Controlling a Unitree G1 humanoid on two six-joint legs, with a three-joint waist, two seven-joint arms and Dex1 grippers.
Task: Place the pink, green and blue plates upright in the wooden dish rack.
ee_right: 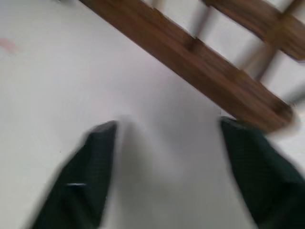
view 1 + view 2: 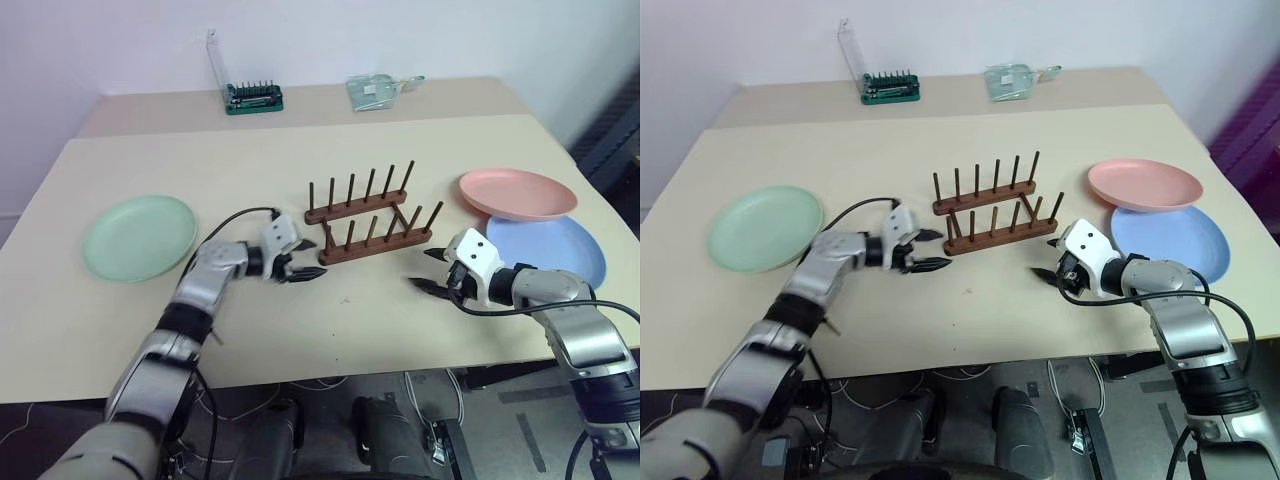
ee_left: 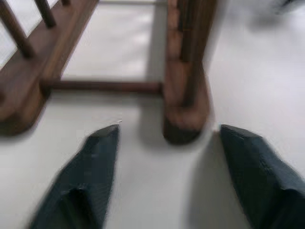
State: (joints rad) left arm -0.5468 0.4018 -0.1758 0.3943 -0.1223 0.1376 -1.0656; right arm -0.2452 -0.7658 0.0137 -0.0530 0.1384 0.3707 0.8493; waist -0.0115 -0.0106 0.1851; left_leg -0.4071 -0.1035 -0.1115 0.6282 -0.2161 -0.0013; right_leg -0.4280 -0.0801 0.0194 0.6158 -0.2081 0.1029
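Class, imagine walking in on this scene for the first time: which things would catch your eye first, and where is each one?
The dark wooden dish rack stands empty at the table's centre, with the left tool and right tool open on either side of it, holding nothing. The green plate lies flat far to the left. On the right, the pink plate rests partly over the blue plate.

The dish rack [image 2: 368,218] before me is dark reddish-brown wood, smooth with a dull sheen. Left of it, the green plate [image 2: 139,236] looks matte; right of it, the pink plate [image 2: 517,193] and blue plate [image 2: 556,246] look matte too. My fingers [image 3: 90,176] are matte black.
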